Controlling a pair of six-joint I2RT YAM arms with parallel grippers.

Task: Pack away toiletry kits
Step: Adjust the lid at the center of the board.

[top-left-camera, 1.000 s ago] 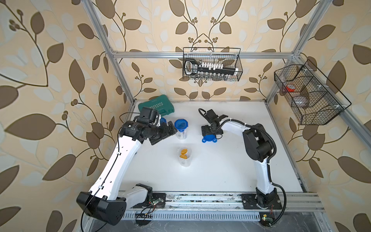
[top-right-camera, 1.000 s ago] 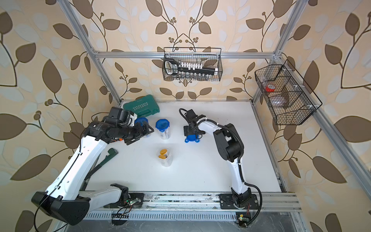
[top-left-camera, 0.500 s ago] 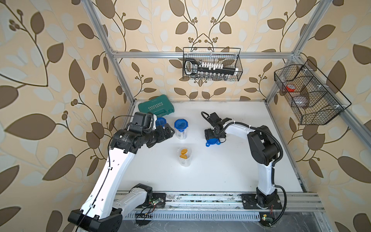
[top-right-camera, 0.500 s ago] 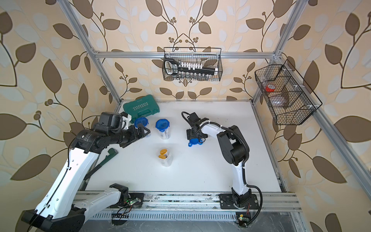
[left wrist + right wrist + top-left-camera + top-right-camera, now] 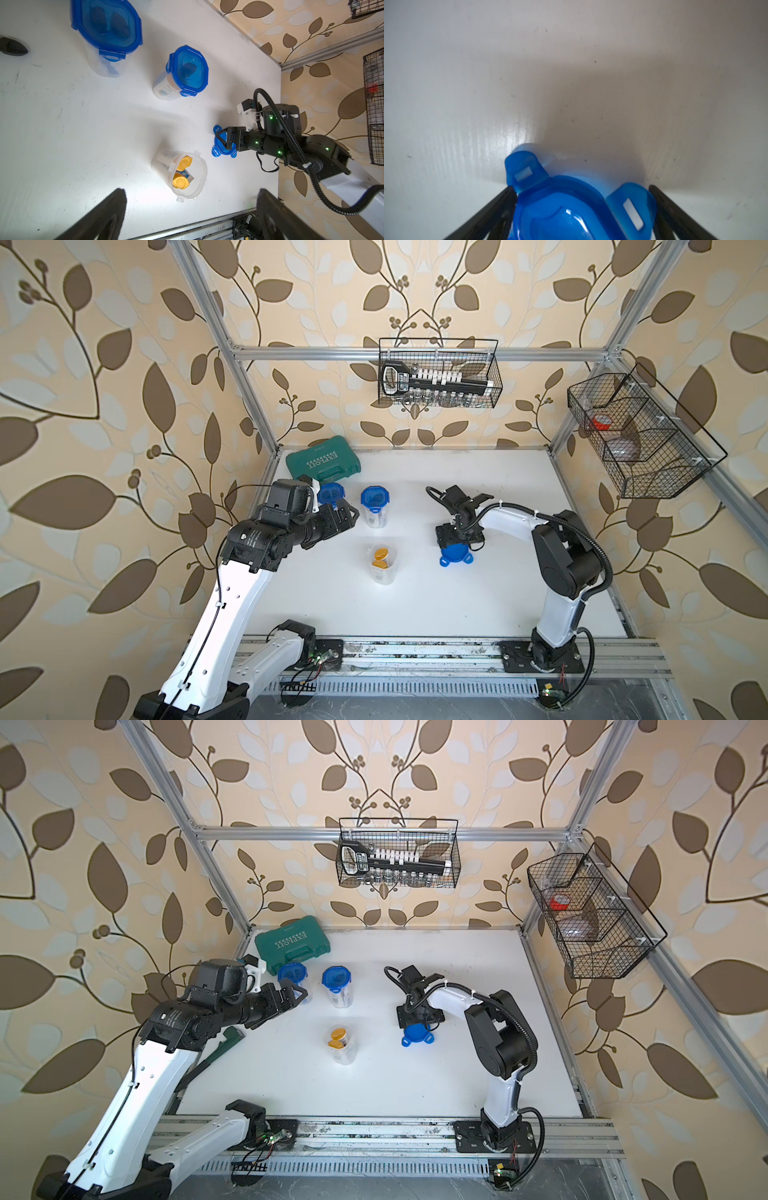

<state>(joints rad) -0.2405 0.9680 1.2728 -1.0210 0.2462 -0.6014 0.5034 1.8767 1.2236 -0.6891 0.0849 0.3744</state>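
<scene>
Blue four-tab lid (image 5: 456, 559) lies flat on the white table (image 5: 498, 597), level with the open jar (image 5: 384, 577) and near it. A second ago it sat further back. The right gripper (image 5: 457, 543) has come forward with it, jaws spread wide either side, with no firm pinch evident. The jar holds gold-capped bottles (image 5: 184, 163) and stands uncapped. Judgement: the lid is being staged to close the last kit. The left gripper (image 5: 348, 514), spread and empty, hovers beside the lidded jars (image 5: 375, 499).

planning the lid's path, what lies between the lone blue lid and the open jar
only bare table separates lone lid from open jar, in both top views
</scene>
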